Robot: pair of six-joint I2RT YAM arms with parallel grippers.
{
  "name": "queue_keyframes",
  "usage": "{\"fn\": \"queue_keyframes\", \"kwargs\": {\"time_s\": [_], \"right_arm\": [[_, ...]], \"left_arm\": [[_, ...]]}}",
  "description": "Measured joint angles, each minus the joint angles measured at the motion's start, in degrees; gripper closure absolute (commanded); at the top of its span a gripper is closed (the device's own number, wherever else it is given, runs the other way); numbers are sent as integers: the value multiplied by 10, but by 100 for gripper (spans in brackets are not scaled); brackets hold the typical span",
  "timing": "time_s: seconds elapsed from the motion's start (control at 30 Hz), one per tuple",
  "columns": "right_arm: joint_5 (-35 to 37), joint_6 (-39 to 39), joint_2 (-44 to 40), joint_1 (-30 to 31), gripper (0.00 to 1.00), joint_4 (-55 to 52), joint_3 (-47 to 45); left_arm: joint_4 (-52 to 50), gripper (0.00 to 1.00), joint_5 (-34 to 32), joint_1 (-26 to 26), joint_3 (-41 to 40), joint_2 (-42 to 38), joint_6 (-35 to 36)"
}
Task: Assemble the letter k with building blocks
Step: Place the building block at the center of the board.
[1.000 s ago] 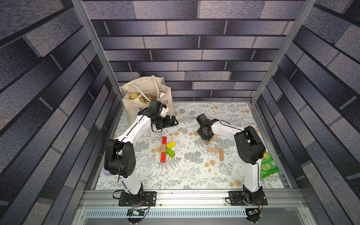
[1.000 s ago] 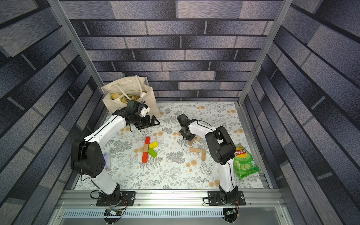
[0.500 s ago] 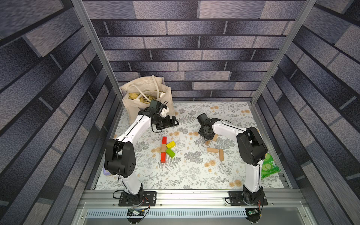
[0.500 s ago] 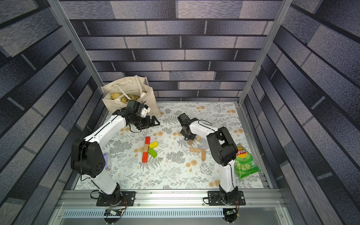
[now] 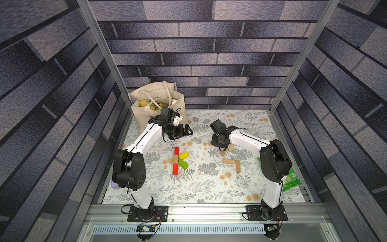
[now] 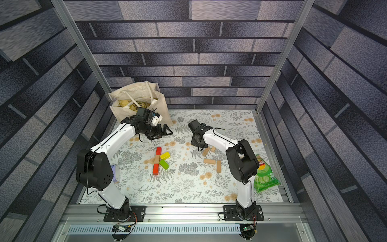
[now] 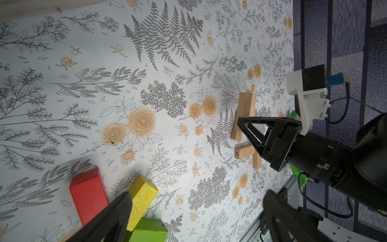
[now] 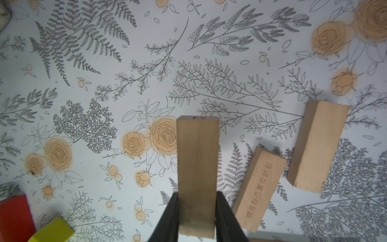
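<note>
A coloured letter k lies flat mid-table: a red block (image 5: 176,150), a tan block (image 5: 175,159) and a second red block (image 5: 175,169) form the spine, with a yellow block (image 5: 183,155) and a green block (image 5: 183,164) slanting off it. My right gripper (image 8: 196,193) is shut on a tan block (image 8: 196,157), which sticks out ahead of the jaws above the mat. Beside it lie two loose tan blocks (image 8: 259,192) (image 8: 318,146). My left gripper (image 7: 196,194) hangs open and empty behind the k.
Two more tan blocks (image 5: 228,161) (image 5: 237,166) lie right of the k. A canvas tote bag (image 5: 157,104) stands at the back left. A green chip bag (image 6: 265,176) lies by the right arm's base, and a purple pack (image 6: 115,174) by the left arm's.
The right arm has lifted and turned its tan block. The left arm and the blocks on the mat have not moved.
</note>
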Motion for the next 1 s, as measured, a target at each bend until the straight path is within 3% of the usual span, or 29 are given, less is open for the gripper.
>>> {"fn": "queue_keyframes", "kwargs": {"time_s": [1.0], "right_arm": [[-30, 11, 48, 54, 89, -19, 39]], "left_arm": [[-2, 0, -5, -3, 0, 0, -3]]}}
